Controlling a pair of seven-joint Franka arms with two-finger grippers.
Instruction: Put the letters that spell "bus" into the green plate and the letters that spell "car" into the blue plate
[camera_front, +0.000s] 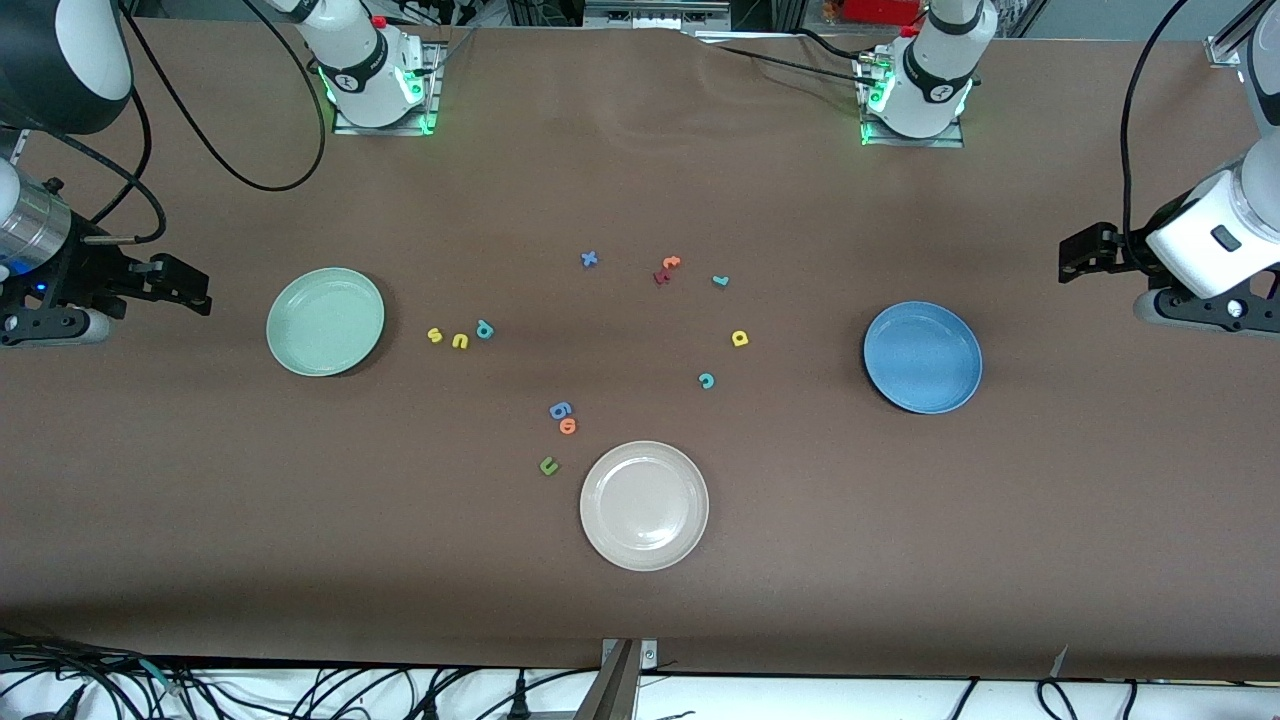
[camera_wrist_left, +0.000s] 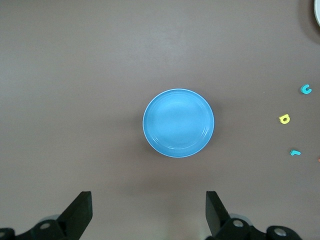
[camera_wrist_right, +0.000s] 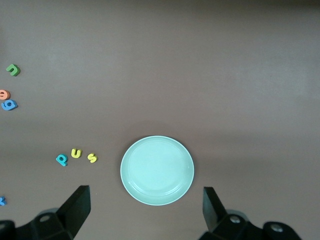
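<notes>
The green plate (camera_front: 325, 321) (camera_wrist_right: 157, 170) lies empty toward the right arm's end. Beside it sit the yellow "s" (camera_front: 434, 335) (camera_wrist_right: 92, 158), yellow "u" (camera_front: 460, 341) (camera_wrist_right: 75, 153) and teal "p" (camera_front: 484, 329) (camera_wrist_right: 61, 160). The blue plate (camera_front: 922, 357) (camera_wrist_left: 178, 123) lies empty toward the left arm's end. Between the plates lie the teal "c" (camera_front: 706, 380) (camera_wrist_left: 306, 89), yellow "a" (camera_front: 739, 338) (camera_wrist_left: 284, 119) and teal "r" (camera_front: 720, 281) (camera_wrist_left: 295, 152). My right gripper (camera_front: 195, 290) (camera_wrist_right: 145, 207) hangs open outside the green plate. My left gripper (camera_front: 1070, 260) (camera_wrist_left: 148, 210) hangs open outside the blue plate.
A cream-white plate (camera_front: 644, 505) lies nearest the front camera. Near it are an olive-green "u" (camera_front: 548, 465), an orange round letter (camera_front: 568, 426) and a blue one (camera_front: 560, 410). A blue "x" (camera_front: 589, 259) and orange and dark red letters (camera_front: 667, 268) lie toward the bases.
</notes>
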